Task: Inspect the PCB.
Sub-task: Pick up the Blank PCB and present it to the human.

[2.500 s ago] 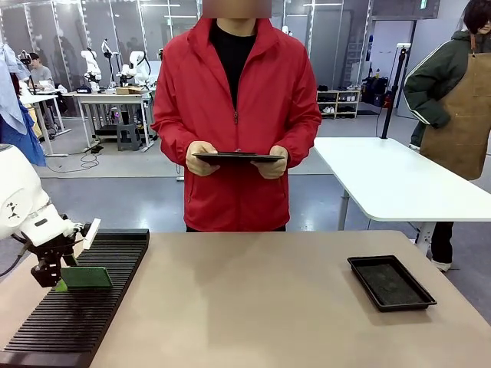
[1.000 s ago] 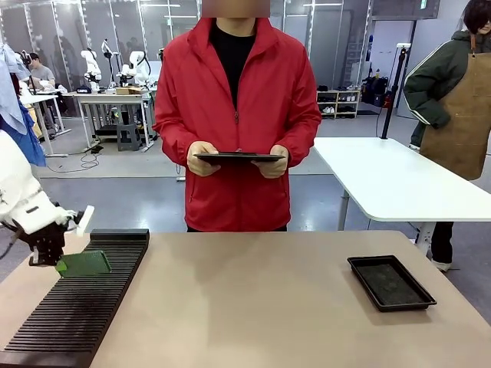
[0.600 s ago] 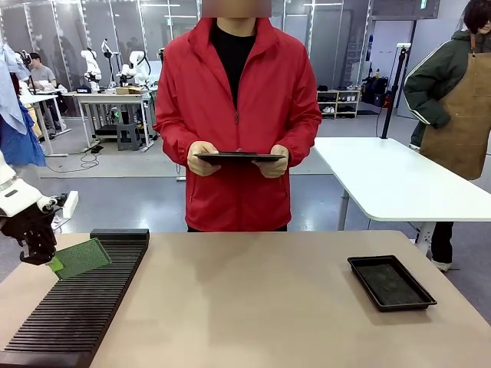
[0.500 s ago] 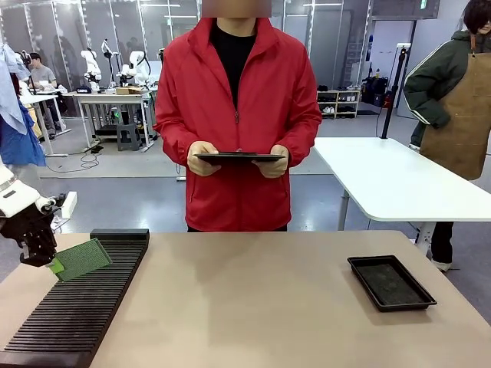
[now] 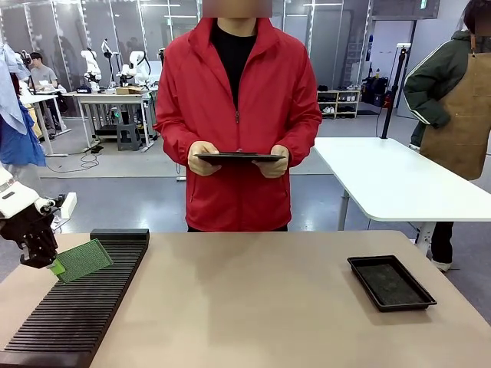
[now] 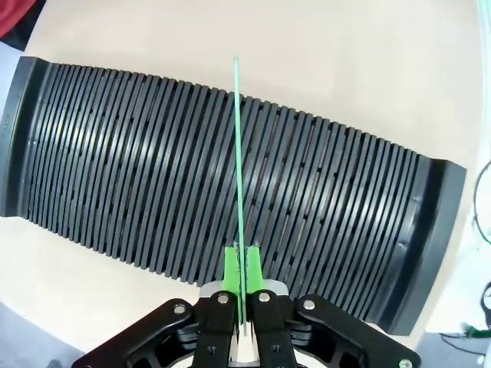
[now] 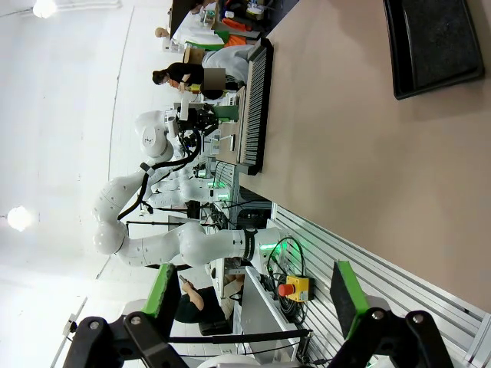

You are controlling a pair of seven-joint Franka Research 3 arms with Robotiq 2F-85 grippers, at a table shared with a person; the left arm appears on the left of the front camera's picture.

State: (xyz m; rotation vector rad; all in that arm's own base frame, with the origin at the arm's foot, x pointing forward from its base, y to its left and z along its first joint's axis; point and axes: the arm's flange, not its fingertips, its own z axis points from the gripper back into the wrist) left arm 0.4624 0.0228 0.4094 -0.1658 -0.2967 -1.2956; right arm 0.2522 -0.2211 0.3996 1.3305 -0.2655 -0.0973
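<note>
My left gripper (image 5: 52,266) is shut on one edge of the green PCB (image 5: 83,259) and holds it tilted in the air above the middle of the black slotted rack (image 5: 77,310). In the left wrist view the PCB (image 6: 239,176) shows edge-on as a thin green line rising from between the green pads (image 6: 231,273) over the rack (image 6: 138,176). My right gripper (image 7: 252,297) is open, its green pads (image 7: 343,297) wide apart with nothing between them, well off the table.
A person in a red jacket stands at the far side holding a dark tablet (image 5: 238,158) in both hands. A shallow black tray (image 5: 390,282) lies at the right of the table, also in the right wrist view (image 7: 430,42). Bare tabletop (image 5: 253,307) lies between rack and tray.
My left gripper has lifted the PCB out of the rack, drawn it left and up, and tilted it so its face shows. In the last half second it has barely moved.
</note>
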